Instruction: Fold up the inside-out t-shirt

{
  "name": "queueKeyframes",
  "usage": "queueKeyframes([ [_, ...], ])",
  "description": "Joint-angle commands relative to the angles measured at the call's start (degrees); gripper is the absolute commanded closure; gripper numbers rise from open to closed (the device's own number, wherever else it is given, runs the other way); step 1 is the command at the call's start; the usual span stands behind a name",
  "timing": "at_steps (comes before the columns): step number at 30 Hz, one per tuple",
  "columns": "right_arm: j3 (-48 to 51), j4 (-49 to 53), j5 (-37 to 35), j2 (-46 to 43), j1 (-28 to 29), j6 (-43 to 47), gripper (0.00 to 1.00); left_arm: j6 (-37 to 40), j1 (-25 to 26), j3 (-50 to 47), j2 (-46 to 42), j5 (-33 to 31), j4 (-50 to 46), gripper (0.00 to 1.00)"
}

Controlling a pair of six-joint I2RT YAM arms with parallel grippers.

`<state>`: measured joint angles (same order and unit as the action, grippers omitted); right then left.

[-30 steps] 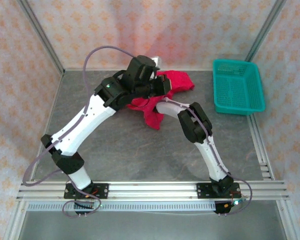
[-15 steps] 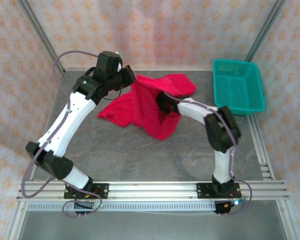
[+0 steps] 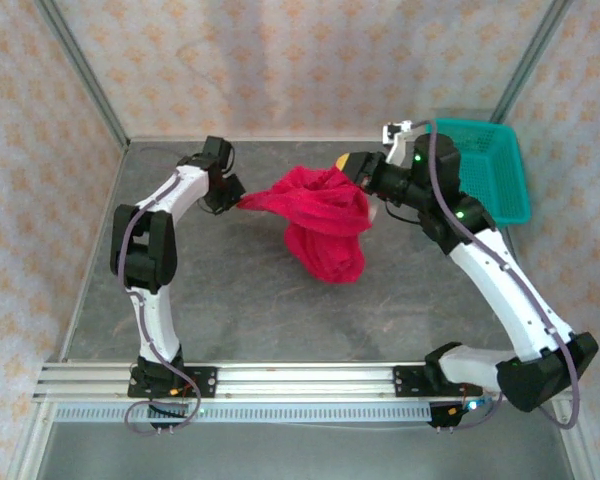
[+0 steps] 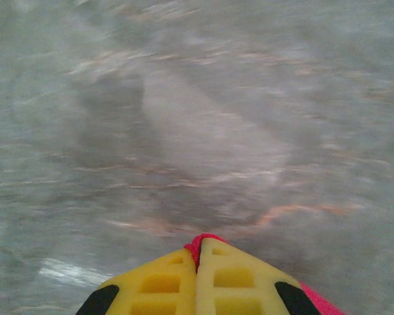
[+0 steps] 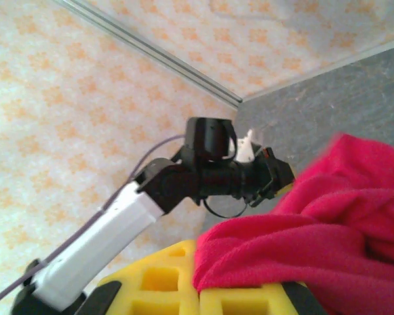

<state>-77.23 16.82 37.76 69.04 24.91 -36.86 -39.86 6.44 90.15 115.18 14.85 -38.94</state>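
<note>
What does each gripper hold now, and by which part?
Both hold the t-shirt, at opposite ends: the left gripper pinches a thin edge, the right gripper a thin bit of cloth. Hem or sleeve cannot be told.

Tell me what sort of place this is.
Probably a robot test cell, not a home: a grey table boxed in by patterned panels, a left arm and right arm bolted to an aluminium rail at its near edge, and a red t-shirt held between them.

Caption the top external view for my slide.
Left gripper and right gripper hold the bright red cloth t-shirt slung between them.
</note>
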Motion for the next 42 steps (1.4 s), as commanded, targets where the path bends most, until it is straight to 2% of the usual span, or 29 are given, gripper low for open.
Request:
queueKeyframes([
  [1,-2.60,3.34,2.27,-2.40,-1.55,0.12,1.00,-0.24,-0.72,-2.31,-1.70,-1.67,1.12,1.00],
  [4,-2.82,5.90,-1.81,-5.29,-6.22,1.87,1.00,1.54,-1.56,-5.86,-3.73,-6.55,-0.27,1.00],
  [6,-3.51,8.96,-6.26,-6.87,-10.09,2.80,1.00,1.68,-3.92,-8.45,-5.09,-7.63,-0.77,1.00],
  [8,-4.54,13.57,-14.68,-8.21,-12.95,4.54,1.00,1.13,-6.87,-11.36,-7.65,-6.36,0.17,1.00],
  [10,-5.68,18.66,-27.67,-9.01,-14.09,6.44,1.00,0.42,-9.49,-13.53,-10.97,-4.81,1.13,1.00],
  [12,-5.36,19.95,-34.62,-8.71,-14.10,6.88,1.00,-0.08,-9.95,-13.70,-14.54,-4.48,1.06,1.00],
  [13,-4.25,19.03,-34.07,-8.35,-14.12,6.01,1.00,-0.75,-9.62,-13.68,-16.50,-3.19,1.61,1.00],
  [15,-0.44,14.83,-27.73,-7.26,-14.02,2.49,1.00,-1.94,-7.69,-13.15,-19.78,-1.67,2.79,1.00],
  [18,6.49,7.31,-21.93,-5.32,-12.35,-3.90,1.00,-1.53,-2.06,-10.08,-22.39,-3.21,1.85,1.00],
  [19,8.28,5.38,-21.56,-4.86,-11.44,-5.01,1.00,-0.84,-0.14,-8.85,-22.63,-3.86,0.77,0.96],
  [20,9.36,4.44,-21.41,-4.53,-10.97,-5.38,1.00,-0.39,1.17,-8.06,-22.75,-4.67,-0.18,0.90],
  [22,10.40,4.37,-20.87,-3.74,-10.25,-5.04,1.00,0.59,3.90,-8.00,-23.91,-8.91,-2.12,0.62],
  [23,10.69,4.77,-20.27,-3.52,-10.17,-4.67,1.00,0.89,4.90,-8.42,-24.66,-12.13,-3.16,0.53],
  [25,11.72,4.77,-17.16,-2.83,-10.14,-3.20,1.00,2.94,7.90,-10.32,-27.82,-15.81,-2.59,0.45],
  [27,12.14,5.61,-14.36,-1.69,-10.14,-1.60,1.00,6.47,11.67,-13.42,-30.73,-12.51,3.36,0.42],
  [31,14.58,3.97,-11.28,-2.35,-10.35,0.43,1.00,14.33,21.31,-19.49,-32.34,2.47,21.86,0.38],
  [34,15.89,3.36,-9.93,-3.91,-10.49,1.76,1.00,16.08,27.08,-21.54,-30.14,6.15,31.93,0.34],
  [39,20.56,2.52,-7.00,-8.17,-10.67,4.22,1.00,16.86,31.75,-18.32,-20.92,11.22,39.23,0.31],
  [41,23.18,2.77,-7.50,-10.31,-11.24,4.34,1.00,16.54,32.84,-15.56,-16.63,13.53,39.72,0.23],
  [42,24.39,2.86,-7.61,-11.28,-11.82,4.30,1.00,16.86,33.55,-14.07,-14.57,14.65,39.85,0.23],
])
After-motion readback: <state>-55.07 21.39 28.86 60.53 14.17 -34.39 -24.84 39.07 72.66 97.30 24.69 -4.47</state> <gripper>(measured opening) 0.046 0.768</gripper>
